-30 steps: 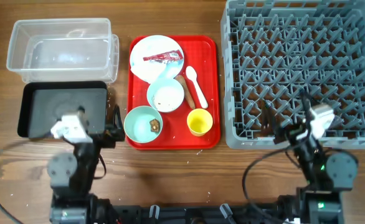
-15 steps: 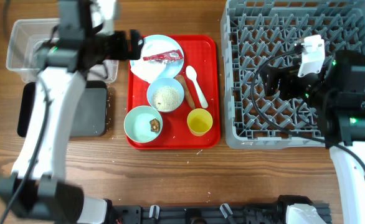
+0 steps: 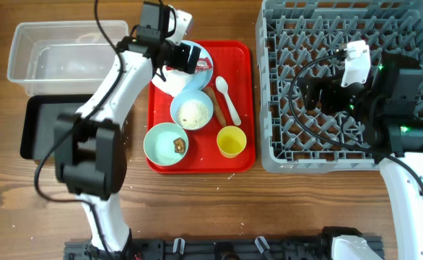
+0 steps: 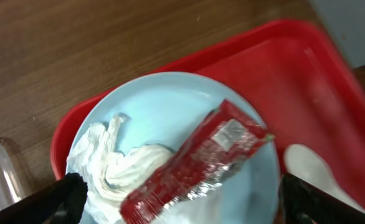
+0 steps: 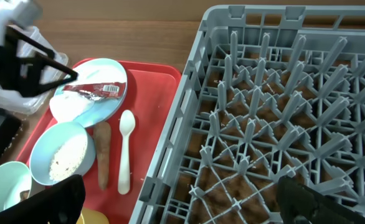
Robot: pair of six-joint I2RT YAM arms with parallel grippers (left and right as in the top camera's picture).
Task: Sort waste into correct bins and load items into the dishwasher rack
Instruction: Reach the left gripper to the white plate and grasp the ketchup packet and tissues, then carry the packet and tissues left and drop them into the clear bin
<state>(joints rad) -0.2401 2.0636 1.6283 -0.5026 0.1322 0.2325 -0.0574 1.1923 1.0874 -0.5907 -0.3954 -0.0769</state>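
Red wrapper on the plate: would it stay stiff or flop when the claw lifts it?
Probably floppy: the wrapper looks creased and crinkled, like thin foil film. Likely very light, since it lies flat and looks empty. It may drag the napkin along, as it rests partly on it.

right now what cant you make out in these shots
Overhead: the wrapper is mostly hidden under the left gripper, above the plate.
Overhead: the left arm covers the black tray's right part.
Overhead: the brown lump in the bowl is too small to identify.
Left wrist: the spoon is blurred, its handle only partly visible.
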